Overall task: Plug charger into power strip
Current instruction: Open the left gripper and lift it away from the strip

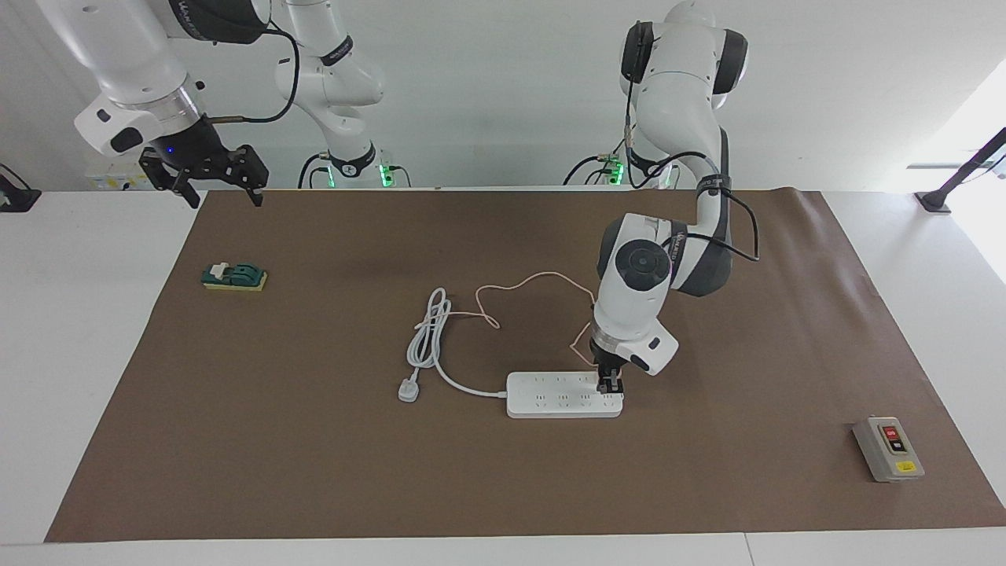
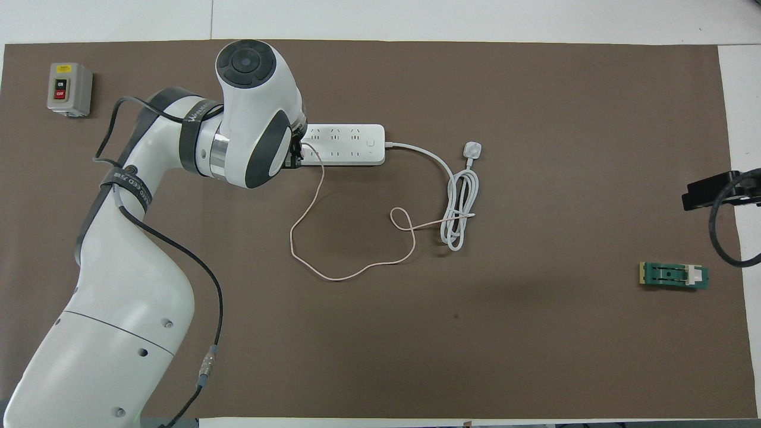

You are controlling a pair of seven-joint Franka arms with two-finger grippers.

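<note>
The white power strip (image 1: 562,395) (image 2: 348,144) lies flat in the middle of the brown mat. My left gripper (image 1: 610,385) points straight down onto the strip's end toward the left arm's side. The charger's cube is hidden under that gripper. Only its thin pink cable (image 1: 534,277) (image 2: 321,196) shows, looping over the mat from the gripper toward the robots. My right gripper (image 1: 208,185) hangs open and empty over the mat's edge at the right arm's end, where that arm waits.
The strip's thick white cord coils beside it and ends in a white three-pin plug (image 1: 407,390) (image 2: 471,150). A grey box with red and black buttons (image 1: 888,448) sits toward the left arm's end. A small green block (image 1: 234,277) lies toward the right arm's end.
</note>
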